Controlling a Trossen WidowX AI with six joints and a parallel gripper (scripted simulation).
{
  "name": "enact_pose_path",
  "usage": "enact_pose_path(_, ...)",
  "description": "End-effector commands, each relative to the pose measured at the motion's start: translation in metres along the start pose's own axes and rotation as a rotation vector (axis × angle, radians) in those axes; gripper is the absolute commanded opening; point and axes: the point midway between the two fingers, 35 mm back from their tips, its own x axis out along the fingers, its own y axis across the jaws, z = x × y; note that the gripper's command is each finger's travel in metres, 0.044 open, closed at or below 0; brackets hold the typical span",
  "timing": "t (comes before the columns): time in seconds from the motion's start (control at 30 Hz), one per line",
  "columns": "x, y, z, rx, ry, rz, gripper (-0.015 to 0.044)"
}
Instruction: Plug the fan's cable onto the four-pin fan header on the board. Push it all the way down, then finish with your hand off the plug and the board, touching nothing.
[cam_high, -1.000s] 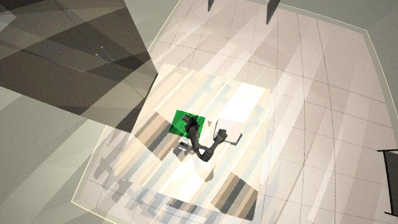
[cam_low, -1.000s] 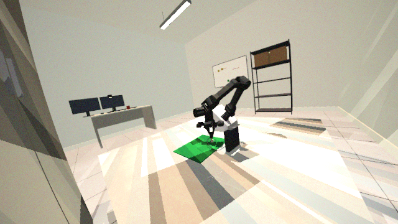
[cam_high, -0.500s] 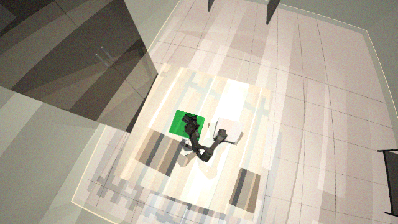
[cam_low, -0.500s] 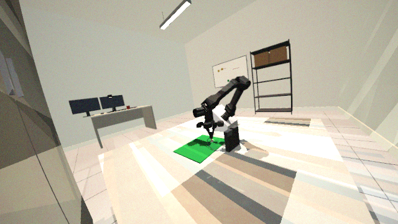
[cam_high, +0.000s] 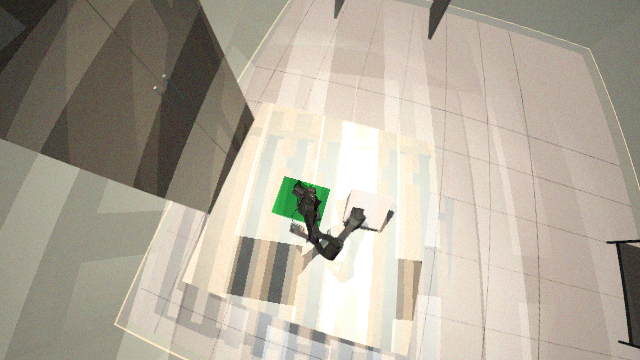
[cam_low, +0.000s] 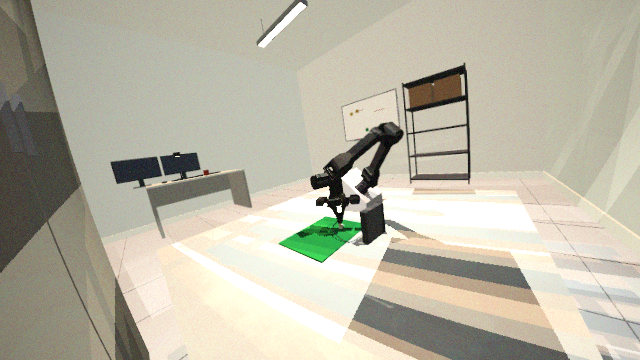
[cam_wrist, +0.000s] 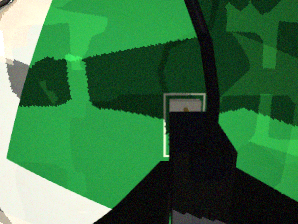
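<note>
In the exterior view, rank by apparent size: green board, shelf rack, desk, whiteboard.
1. Shelf rack, tallest in frame.
2. Desk and green board look about alike; the board sits nearer the camera, so I won't rank them.
3. Whiteboard, smallest, though farthest away.

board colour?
Bright green board, with darker shadow patches; the wrist view shows it best.
</note>
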Motion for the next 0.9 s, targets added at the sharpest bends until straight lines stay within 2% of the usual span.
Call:
enact_pose_path(0.0,0.0015,0.0009,-0.0007,0.006,-0.002,0.005,0.0000)
enact_pose_path(0.87,0.0092,0.0009,-0.0005,0.007,-0.002,0.005,0.0000)
